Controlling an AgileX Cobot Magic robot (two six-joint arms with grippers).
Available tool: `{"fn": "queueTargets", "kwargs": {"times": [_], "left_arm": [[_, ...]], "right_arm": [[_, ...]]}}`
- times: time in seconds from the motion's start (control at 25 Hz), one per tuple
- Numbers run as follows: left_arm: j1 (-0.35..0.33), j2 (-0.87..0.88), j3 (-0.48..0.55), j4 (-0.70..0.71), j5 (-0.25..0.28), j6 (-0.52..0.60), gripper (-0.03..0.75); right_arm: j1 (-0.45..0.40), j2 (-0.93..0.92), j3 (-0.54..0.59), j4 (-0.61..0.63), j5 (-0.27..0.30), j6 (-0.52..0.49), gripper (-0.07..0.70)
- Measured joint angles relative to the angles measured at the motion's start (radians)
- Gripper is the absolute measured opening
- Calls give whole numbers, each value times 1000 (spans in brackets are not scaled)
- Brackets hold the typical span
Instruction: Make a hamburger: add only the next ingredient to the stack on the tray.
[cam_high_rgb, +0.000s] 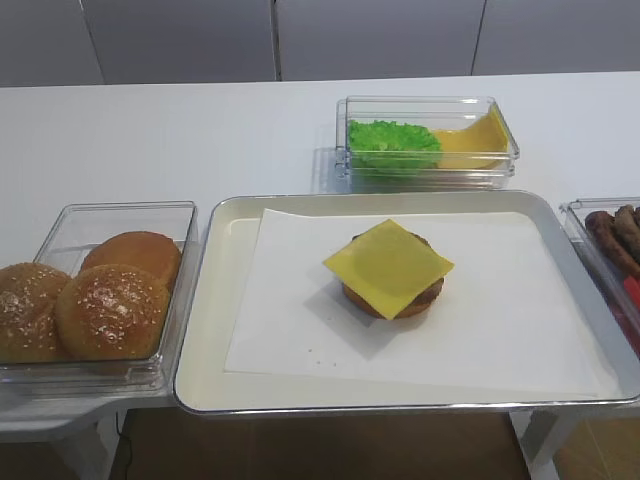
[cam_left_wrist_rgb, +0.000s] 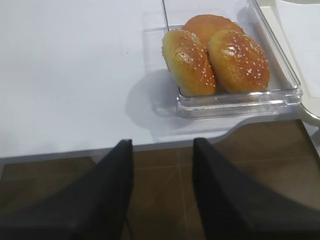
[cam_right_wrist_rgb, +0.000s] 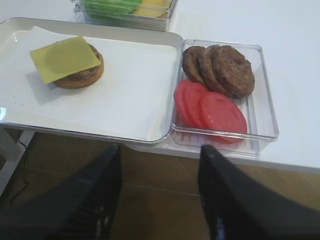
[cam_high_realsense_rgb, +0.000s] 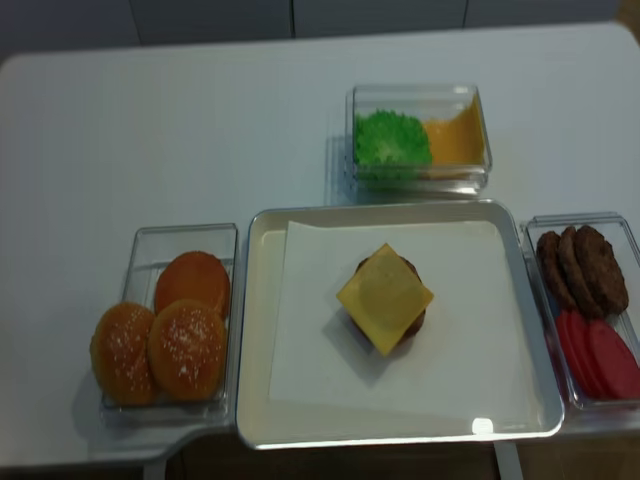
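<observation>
One cheese slice (cam_right_wrist_rgb: 65, 57) far from right hand (cam_right_wrist_rgb: 159, 197)

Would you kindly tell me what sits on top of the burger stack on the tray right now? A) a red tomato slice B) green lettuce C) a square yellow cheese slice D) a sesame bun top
C: the cheese slice lies flat over the patty and bottom bun on the tray, its corners overhanging.
</observation>
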Motion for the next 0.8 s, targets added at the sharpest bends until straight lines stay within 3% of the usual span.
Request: {"fn": "queueTargets", "kwargs": {"times": [0.32, 0.52, 0.8], "left_arm": [[0, 0, 0, 0, 0, 0, 298], [0, 0, 0, 0, 0, 0, 298], [0, 0, 0, 0, 0, 0, 298]], "right_arm": [[0, 0, 0, -83, 0, -1, 376], [0, 0, 73, -81, -2, 2, 376], [0, 0, 155, -13, -98, 9, 376]]}}
